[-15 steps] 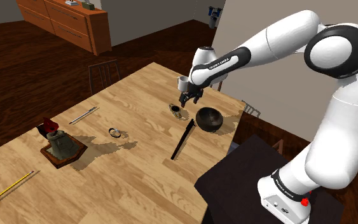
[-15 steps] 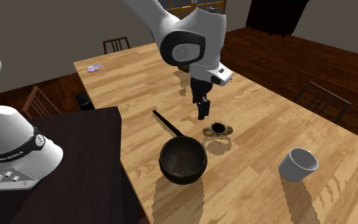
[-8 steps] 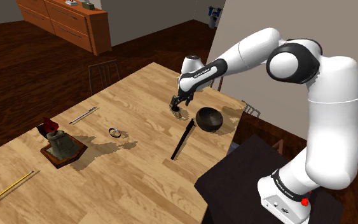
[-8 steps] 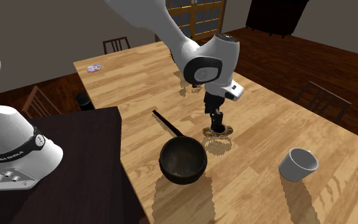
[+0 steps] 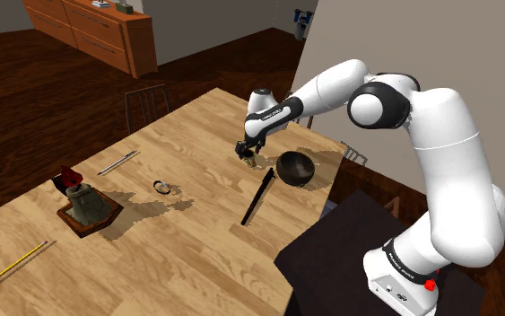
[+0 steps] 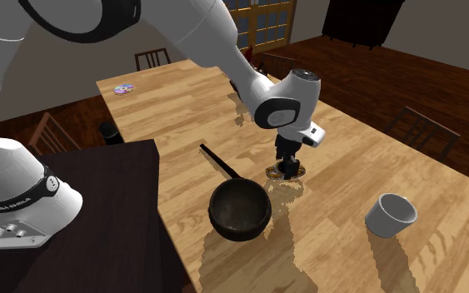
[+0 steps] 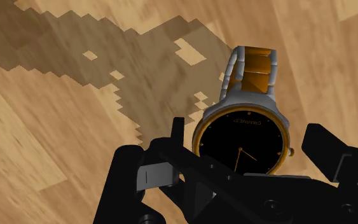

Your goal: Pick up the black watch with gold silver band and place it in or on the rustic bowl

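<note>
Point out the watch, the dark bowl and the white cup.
watch (image 7: 241, 137), wrist view, black dial.
dark bowl (image 6: 239, 233), second exterior view, front wall.
white cup (image 6: 388, 223), second exterior view, side wall.

Noted on the dial of the watch (image 7: 241, 143), just under the twelve position: one short line of gold lettering, too small to read. Noted on the dark band (image 6: 16, 202) at the foot of the arm (image 5: 439, 117): a line of white capitals, not legible with certainty. Noted along the white forearm near the wrist, shoulder view: small white lettering on a dark strip, likewise unreadable.
</note>
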`<state>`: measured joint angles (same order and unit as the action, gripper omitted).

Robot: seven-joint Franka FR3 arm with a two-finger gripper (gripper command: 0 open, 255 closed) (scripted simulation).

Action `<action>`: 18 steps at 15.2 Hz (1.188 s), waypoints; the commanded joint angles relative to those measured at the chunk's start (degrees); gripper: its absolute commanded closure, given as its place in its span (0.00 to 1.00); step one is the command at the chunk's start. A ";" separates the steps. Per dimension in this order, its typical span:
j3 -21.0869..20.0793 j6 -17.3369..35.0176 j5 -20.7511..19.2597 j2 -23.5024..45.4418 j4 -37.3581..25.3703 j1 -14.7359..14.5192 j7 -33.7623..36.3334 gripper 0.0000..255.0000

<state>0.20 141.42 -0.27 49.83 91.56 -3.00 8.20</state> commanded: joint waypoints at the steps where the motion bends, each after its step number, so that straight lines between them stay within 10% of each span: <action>1: 0.00 0.78 -0.01 1.11 -0.36 -0.07 0.08 0.00; 11: 0.00 1.64 -0.01 2.85 -1.23 -0.06 0.07 0.00; 12: 0.00 1.64 -0.01 2.85 -1.23 -0.06 0.07 1.00; 18: 0.00 1.64 -0.01 2.85 -1.23 -0.06 0.07 1.00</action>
<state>0.22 143.04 -0.28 52.63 90.33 -3.05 8.27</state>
